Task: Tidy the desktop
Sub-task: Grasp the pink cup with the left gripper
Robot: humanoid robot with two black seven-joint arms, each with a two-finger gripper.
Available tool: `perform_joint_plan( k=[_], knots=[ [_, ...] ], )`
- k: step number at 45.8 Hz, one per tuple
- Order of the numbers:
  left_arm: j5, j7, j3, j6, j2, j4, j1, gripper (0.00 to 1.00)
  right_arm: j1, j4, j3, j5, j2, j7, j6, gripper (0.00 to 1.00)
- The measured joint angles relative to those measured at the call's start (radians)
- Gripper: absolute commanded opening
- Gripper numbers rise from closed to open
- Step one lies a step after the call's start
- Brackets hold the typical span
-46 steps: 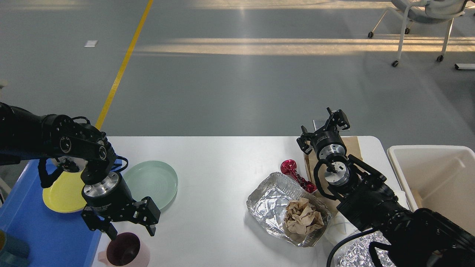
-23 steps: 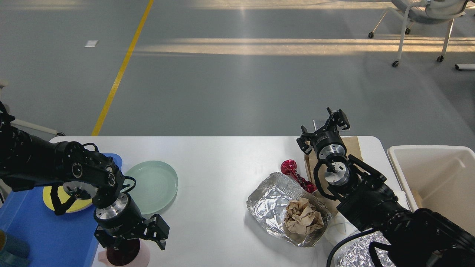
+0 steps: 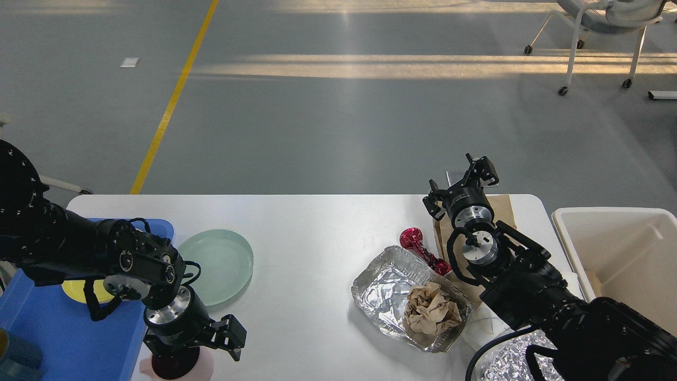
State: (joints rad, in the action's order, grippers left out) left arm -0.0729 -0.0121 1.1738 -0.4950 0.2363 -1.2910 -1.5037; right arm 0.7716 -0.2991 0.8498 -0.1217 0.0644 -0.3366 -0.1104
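- Nearest, at the bottom left edge of the white desk (image 3: 317, 222), a pink cup (image 3: 177, 365) with a dark inside sits just beside a blue tray (image 3: 63, 338)
- The left end effector (image 3: 198, 346) hangs directly over the cup, fingers spread wide on either side of its rim, gripping nothing
- Judged step: clearing dishes, with the cup about to be grasped; the next move calls for lowering and clenching on the rim without tipping it
- On the tray lies a yellow plate (image 3: 79, 291); a pale green plate (image 3: 219, 264) rests on the desk beside it
- Right of centre, a foil tray (image 3: 386, 288) holds crumpled brown paper (image 3: 431, 309), with a red wrapper (image 3: 415, 243) behind
- The right end effector (image 3: 465, 180) is raised at the far edge, released and empty
- An off-white bin (image 3: 624, 254) stands at the right
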Motion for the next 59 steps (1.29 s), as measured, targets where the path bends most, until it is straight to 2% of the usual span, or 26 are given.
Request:
perform_joint_plan(
  k=[5,12,16,18,23,26,32,41,48,59],
  knots=[
    [-0.016,0.001,0.006,-0.002,-0.004,0.001,0.003,0.54,0.0,0.0,0.0,0.0,0.0,0.001,0.0,1.0],
    [-0.036,0.001,0.007,0.0,-0.005,0.001,0.009,0.41,0.0,0.0,0.0,0.0,0.0,0.001,0.0,1.0],
    [-0.038,0.001,0.008,0.0,-0.009,0.001,0.009,0.22,0.0,0.0,0.0,0.0,0.0,0.0,0.0,1.0],
    [-0.039,0.001,0.008,0.0,-0.012,0.001,0.009,0.15,0.0,0.0,0.0,0.0,0.0,0.0,0.0,1.0],
    [-0.044,0.001,0.009,0.002,-0.015,0.001,0.01,0.08,0.0,0.0,0.0,0.0,0.0,0.0,0.0,1.0],
    [-0.045,0.001,0.008,0.003,-0.015,0.001,0.01,0.0,0.0,0.0,0.0,0.0,0.0,0.0,0.0,1.0],
    [-0.046,0.01,0.009,0.004,-0.015,0.002,0.008,0.0,0.0,0.0,0.0,0.0,0.0,0.0,0.0,1.0],
    [-0.103,0.054,0.007,-0.005,-0.014,0.002,-0.003,0.0,0.0,0.0,0.0,0.0,0.0,0.0,0.0,1.0],
    [-0.15,0.06,0.0,-0.019,-0.005,0.001,-0.034,0.0,0.0,0.0,0.0,0.0,0.0,0.0,0.0,1.0],
    [-0.157,0.06,-0.005,-0.121,0.005,-0.005,-0.131,0.0,0.0,0.0,0.0,0.001,-0.001,0.0,0.0,1.0]
  ],
)
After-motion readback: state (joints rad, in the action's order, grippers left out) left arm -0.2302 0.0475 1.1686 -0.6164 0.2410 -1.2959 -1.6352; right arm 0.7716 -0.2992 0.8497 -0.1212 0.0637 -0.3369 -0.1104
